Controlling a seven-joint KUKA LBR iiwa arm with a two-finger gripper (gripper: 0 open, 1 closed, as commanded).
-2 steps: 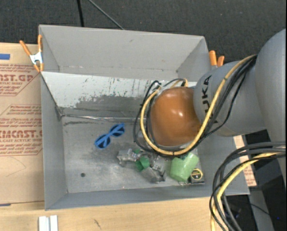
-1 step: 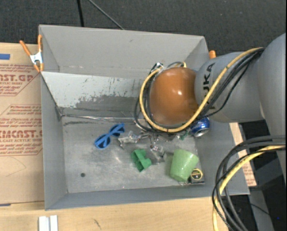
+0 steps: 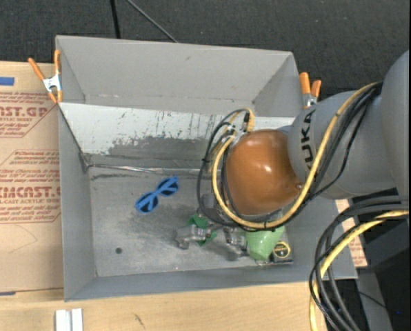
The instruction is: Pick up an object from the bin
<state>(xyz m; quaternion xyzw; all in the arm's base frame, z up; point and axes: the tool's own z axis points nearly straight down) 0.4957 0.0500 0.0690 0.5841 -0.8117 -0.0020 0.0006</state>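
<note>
"Hand (image 3: 227,237) first: where is it?"

"Low at the near right of the bin (image 3: 123,254), under the orange wrist cover (image 3: 261,174). Whether it is apart or together I cannot tell. It hangs over a small heap: a pale green lump (image 3: 261,243), with a grey-and-green piece (image 3: 192,234) to its left."

"How would you take one well?"

"Settle on a single piece, probably the green lump. Come straight down, close squarely on it, then lift clear of the near wall without dragging its neighbours."

"And the count?"

"One green lump, one grey-and-green piece, one small black-and-yellow thing (image 3: 281,251) at the right, and one pair of blue toy sunglasses (image 3: 157,194) lying apart, further left."
</note>
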